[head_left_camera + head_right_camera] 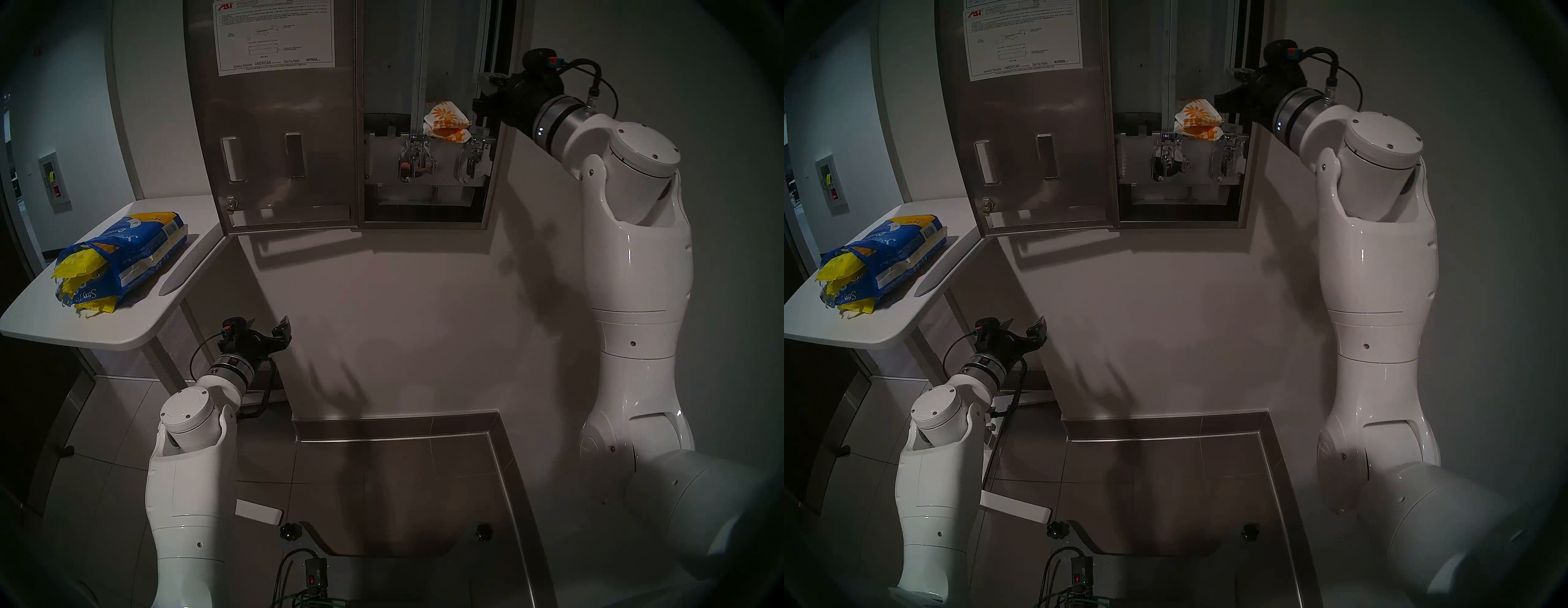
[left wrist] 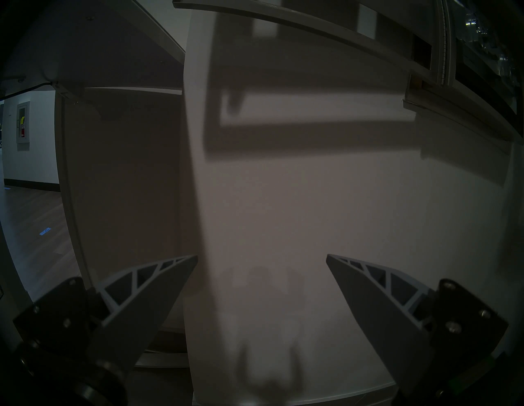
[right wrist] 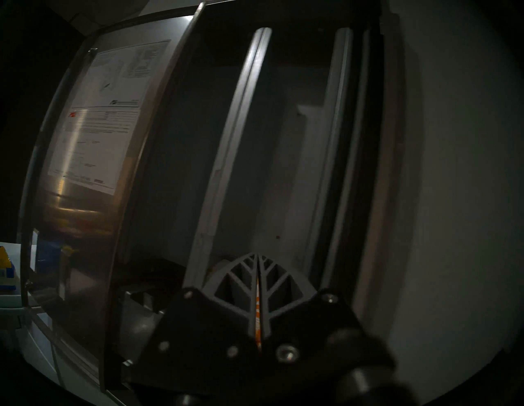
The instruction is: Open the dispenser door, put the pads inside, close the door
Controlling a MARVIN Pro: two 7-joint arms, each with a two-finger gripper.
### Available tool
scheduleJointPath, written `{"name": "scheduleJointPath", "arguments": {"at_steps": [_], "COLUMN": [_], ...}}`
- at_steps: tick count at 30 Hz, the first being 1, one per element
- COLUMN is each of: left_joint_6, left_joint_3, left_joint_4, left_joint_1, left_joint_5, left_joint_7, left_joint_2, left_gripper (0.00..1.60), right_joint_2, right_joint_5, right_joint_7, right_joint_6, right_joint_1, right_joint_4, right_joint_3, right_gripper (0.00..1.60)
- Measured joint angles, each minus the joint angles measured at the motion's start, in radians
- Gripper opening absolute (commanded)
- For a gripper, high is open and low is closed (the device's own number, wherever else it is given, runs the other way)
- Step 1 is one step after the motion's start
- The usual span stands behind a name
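Right gripper (image 3: 258, 272) pinched tight, empty, at open cabinet's right edge; dispenser door (image 1: 271, 140) swung wide to its left. Pads (image 1: 78, 265) far off, bagged on table (image 1: 127, 322) above wide-open left gripper (image 1: 265, 329). Risk: snagging cabinet frame.

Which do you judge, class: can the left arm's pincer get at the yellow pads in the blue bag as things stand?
Probably yes. The left pincer is open and empty, below the table edge. The yellow pads poke from the blue bag's torn end, uncovered. It must first rise past the table edge.
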State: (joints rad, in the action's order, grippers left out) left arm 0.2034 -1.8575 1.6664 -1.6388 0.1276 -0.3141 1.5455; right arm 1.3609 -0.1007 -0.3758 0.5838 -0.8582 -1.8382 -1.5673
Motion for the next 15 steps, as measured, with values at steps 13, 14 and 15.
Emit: {"name": "scheduleJointPath", "arguments": {"at_steps": [13, 14, 15], "left_joint_6": [0.0, 0.0, 0.0], "left_joint_3": [0.0, 0.0, 0.0], "left_joint_4": [0.0, 0.0, 0.0], "left_joint_1": [0.0, 0.0, 0.0], "left_joint_5": [0.0, 0.0, 0.0], "left_joint_7": [0.0, 0.0, 0.0], "left_joint_2": [0.0, 0.0, 0.0], "left_gripper": [1.6, 1.6, 1.6], "right_joint_2": [-0.012, -0.011, -0.011], "right_joint_5": [0.047, 0.05, 0.053], "right_joint_7": [0.071, 0.077, 0.083], "right_joint_6": [-0.014, -0.014, -0.014], "right_joint_1": [-0.106, -0.118, -0.129], "right_joint_4": [-0.059, -0.063, -0.066], "right_joint_3": [-0.061, -0.065, -0.068], "right_gripper": [0.0, 0.0, 0.0]}}
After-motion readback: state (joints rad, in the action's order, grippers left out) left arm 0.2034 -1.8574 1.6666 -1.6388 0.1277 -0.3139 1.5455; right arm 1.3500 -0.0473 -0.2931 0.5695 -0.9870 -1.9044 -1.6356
